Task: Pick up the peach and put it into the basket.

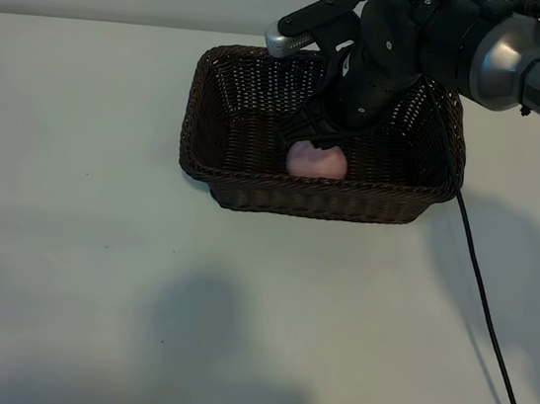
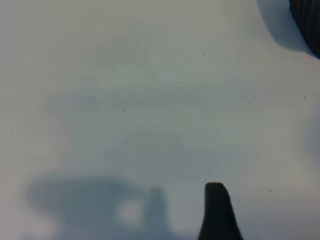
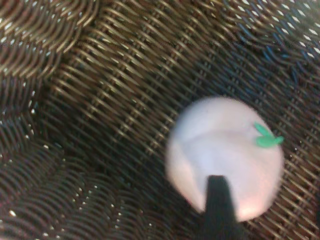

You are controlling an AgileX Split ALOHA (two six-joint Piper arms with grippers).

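A plain white table (image 1: 92, 268) fills the exterior view, the basket (image 1: 217, 167) at twelve o'clock with the peach (image 1: 316, 161) on its floor, directly under the right gripper (image 1: 320, 139), whose grip I cannot tell. The left wrist view shows only bare tabletop and an edge of the basket beyond one finger of the parked left gripper (image 2: 217, 210), opening unseen. In the right wrist view the peach (image 3: 225, 155) lies on the weave at four o'clock; it looks light, smooth and round, best pinched across its middle.

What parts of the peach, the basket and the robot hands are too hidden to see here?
- Peach: exterior view, top covered by the right hand; whether it is let go is unclear.
- Basket: exterior view, part of its floor is hidden behind the near wall.
- Left hand: left wrist view, one blurry finger only, cut off by the edge.
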